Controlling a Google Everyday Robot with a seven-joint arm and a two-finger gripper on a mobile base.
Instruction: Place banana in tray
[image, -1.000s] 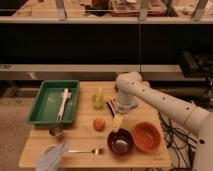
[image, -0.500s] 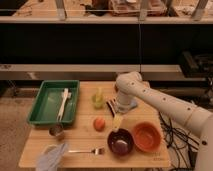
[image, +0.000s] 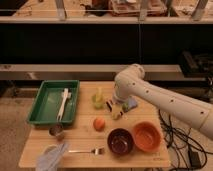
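Observation:
My gripper's finger, small and pale yellow, hangs over the wooden table (image: 165, 159) right of the middle, between the small green cup (image: 98, 101) and the orange bowl. My gripper (image: 115, 107) hangs at the end of the white arm (image: 165, 102), well above the table. The green tray (image: 44, 112) sits at the table's left, well away from the gripper, with a white utensil (image: 63, 102) lying in it.
A round orange fruit (image: 99, 123) lies front left of the gripper. A dark maroon bowl (image: 120, 141) and an orange bowl (image: 146, 136) stand at the front right. A blue object (image: 131, 104) lies beside the gripper. A metal cup (image: 56, 131), a fork (image: 87, 150) and a cloth (image: 52, 156) are at the front left.

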